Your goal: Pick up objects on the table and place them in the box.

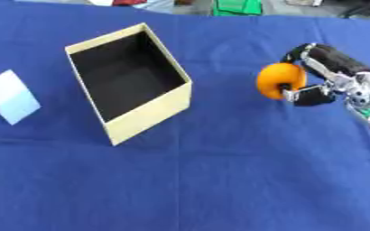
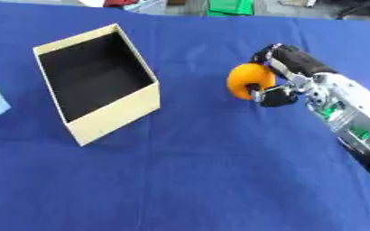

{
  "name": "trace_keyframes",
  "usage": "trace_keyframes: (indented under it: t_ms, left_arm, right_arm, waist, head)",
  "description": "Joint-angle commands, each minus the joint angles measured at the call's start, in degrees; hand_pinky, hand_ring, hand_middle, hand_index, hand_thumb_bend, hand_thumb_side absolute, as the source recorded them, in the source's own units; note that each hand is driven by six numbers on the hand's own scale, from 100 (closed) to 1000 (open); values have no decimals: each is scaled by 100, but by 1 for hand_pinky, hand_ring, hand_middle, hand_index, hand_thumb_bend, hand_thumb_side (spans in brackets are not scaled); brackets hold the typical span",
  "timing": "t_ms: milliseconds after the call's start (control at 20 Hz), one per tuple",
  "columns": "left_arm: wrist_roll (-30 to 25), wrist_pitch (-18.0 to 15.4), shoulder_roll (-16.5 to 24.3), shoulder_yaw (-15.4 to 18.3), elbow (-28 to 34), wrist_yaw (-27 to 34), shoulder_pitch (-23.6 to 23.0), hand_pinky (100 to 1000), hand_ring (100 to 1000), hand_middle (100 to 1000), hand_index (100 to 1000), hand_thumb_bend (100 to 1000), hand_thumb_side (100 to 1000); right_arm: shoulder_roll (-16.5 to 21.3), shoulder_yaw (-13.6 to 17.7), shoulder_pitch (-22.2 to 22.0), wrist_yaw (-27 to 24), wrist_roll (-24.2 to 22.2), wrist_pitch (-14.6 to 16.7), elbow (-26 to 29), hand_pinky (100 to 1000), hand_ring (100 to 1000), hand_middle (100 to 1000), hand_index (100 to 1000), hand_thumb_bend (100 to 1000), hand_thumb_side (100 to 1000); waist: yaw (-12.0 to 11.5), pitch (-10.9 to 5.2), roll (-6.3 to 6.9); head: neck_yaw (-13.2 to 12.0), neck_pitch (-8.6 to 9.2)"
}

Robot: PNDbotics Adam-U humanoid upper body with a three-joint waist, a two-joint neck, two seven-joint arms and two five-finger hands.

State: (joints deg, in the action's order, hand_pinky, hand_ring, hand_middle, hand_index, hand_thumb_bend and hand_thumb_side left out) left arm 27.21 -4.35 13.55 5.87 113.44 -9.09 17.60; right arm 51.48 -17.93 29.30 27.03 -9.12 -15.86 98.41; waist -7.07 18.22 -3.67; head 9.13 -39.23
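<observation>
Orange ring sat toward bench right edge | right hand fingers curled around it | open box stood near far-left | pale blue card lay by left edge

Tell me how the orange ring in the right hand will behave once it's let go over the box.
The orange ring, pinched by the right hand, looks round and smooth, so it would probably roll on landing. The box has tall walls that should likely stop it.
</observation>
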Motion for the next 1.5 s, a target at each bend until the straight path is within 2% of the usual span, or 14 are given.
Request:
trace_keyframes:
  t_ms: [50, 400, 700, 950, 1200, 1500]
  left_arm:
    - [-21, 0, 57, 0, 115, -6, 42, 457, 678, 631, 699, 106, 1000]
    - [-38, 2, 80, -14, 115, 2, 22, 457, 678, 631, 698, 107, 1000]
    - [-67, 4, 103, -39, 115, 26, 4, 457, 677, 630, 699, 110, 1000]
    - [-94, 2, 117, -61, 115, 48, -5, 457, 677, 630, 699, 111, 1000]
    - [-126, -4, 106, -91, 115, 77, 6, 457, 677, 630, 699, 113, 1000]
    - [-152, -1, 79, -112, 115, 108, 22, 456, 677, 631, 698, 114, 1000]
  right_arm:
    - [357, 230, 147, -189, 78, -59, 364, 793, 865, 585, 686, 100, 100]
    - [554, 345, 543, -402, -32, -128, 859, 796, 864, 589, 686, 100, 100]
    - [372, 194, 1216, -666, -413, -154, 904, 803, 869, 593, 691, 100, 100]
    - [-57, 2, 1879, -760, -806, -158, 760, 814, 878, 594, 699, 100, 100]
    - [-738, -193, 2533, -779, -1135, -75, 449, 825, 887, 596, 709, 100, 118]
    - [-1394, -408, 3035, -699, -1398, 102, -14, 832, 893, 600, 716, 100, 149]
  waist:
    - [11, -145, 11]
    - [7, -226, 3]
    - [-32, -319, 4]
    - [-80, -373, 7]
    - [-148, -391, 26]
    - [-255, -382, 10]
  head:
    - [-24, 24]
    - [-20, -43]
    - [33, -110]
    - [105, -167]
    - [228, -203]
    - [344, -227]
